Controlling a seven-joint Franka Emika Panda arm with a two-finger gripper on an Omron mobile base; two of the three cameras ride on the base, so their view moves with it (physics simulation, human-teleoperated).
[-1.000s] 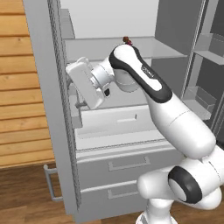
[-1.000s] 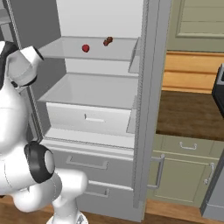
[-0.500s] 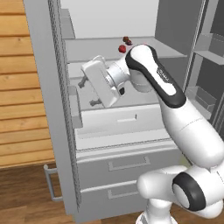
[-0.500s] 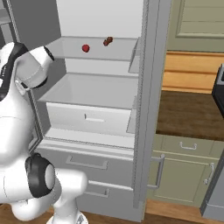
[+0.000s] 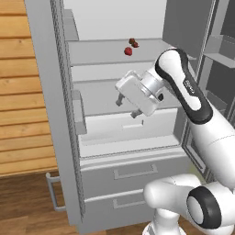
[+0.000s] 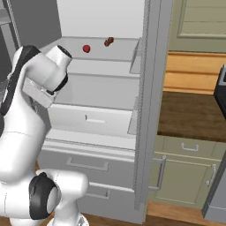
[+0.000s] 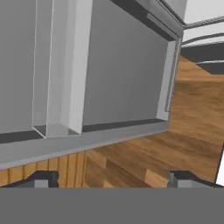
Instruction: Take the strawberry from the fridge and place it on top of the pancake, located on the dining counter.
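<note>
One strawberry (image 5: 128, 51) on an upper white shelf of the open fridge (image 5: 59, 114), small dark-red item (image 5: 133, 43) just beside it toward the back, gripper (image 5: 127, 107) below that shelf in front of the fridge interior, jaws spread wide, holding nothing.

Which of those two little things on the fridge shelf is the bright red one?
The strawberry, rounder and nearer the shelf's front; the darker brownish item sits behind it.

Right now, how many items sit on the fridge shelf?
2: the strawberry toward the front of the upper shelf, and a small dark reddish item just behind it to the right. More could be hidden elsewhere.
</note>
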